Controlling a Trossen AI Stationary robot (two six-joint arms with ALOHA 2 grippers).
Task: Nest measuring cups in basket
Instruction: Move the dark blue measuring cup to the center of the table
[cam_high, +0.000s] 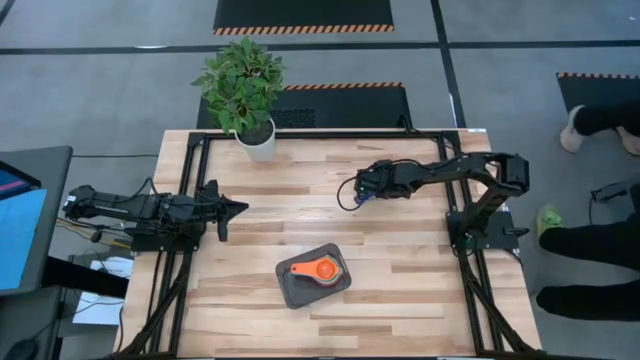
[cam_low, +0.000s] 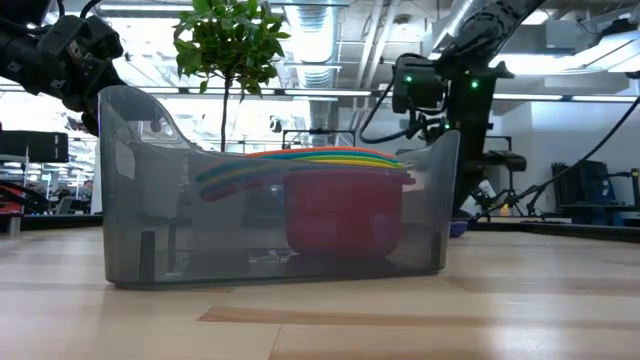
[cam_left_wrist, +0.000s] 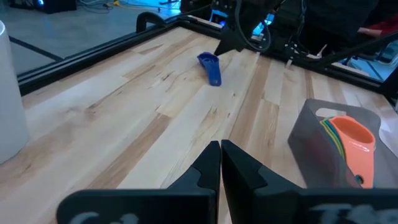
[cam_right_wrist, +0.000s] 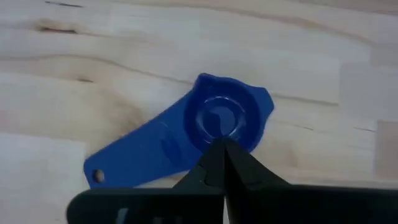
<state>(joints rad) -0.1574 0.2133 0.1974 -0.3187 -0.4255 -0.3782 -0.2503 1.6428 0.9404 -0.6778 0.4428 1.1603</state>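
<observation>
- Your left gripper (cam_high: 236, 208) is idling off to the side w/ fingers pressed together, holding nothing; the basket (cam_high: 290, 290) is lying ahead of it and off to one side, near.
- Basket is holding a nested stack of cups, orange cup (cam_high: 322, 270) on top, red cup (cam_low: 343, 213) at the bottom.
- Your right gripper (cam_high: 352, 192) is hovering w/ fingers closed right over the small blue cup (cam_right_wrist: 186, 127), not gripping it; it's lying on the table (cam_high: 400, 300), apart from the basket.
- Judging progress: nearly done, blue cup's the one left to nest.
</observation>
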